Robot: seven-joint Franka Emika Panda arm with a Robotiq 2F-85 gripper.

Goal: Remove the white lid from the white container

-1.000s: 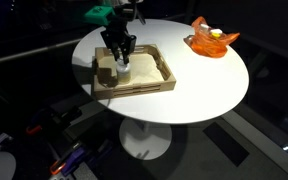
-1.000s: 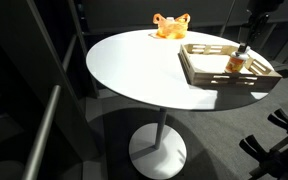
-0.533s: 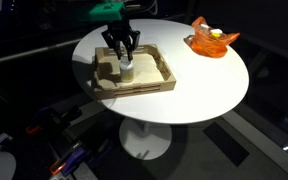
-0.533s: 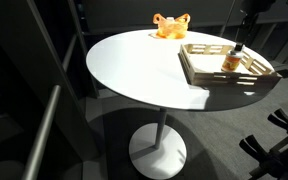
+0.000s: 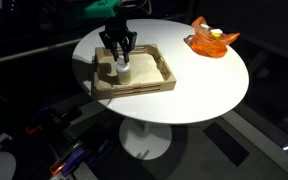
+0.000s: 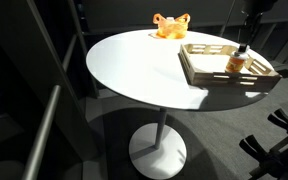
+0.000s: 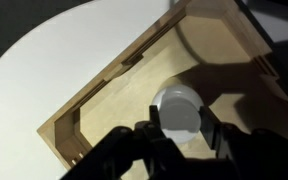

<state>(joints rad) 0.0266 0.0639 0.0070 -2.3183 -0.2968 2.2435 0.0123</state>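
Apparently the grasp is made, but the removal itself is not yet finished. The gripper stands low over the wooden tray on the round table. Its jaws are closed in on the white lid, with one finger at each side of it, as the wrist view shows. The white container stands upright inside the tray, directly under the gripper. I cannot tell whether the lid is already loose or sits still on the container; in both exterior views I see no gap between them. By my judgement, what is left is to lift the lid clear and carry it away. The orange bag is well apart and plays no part.
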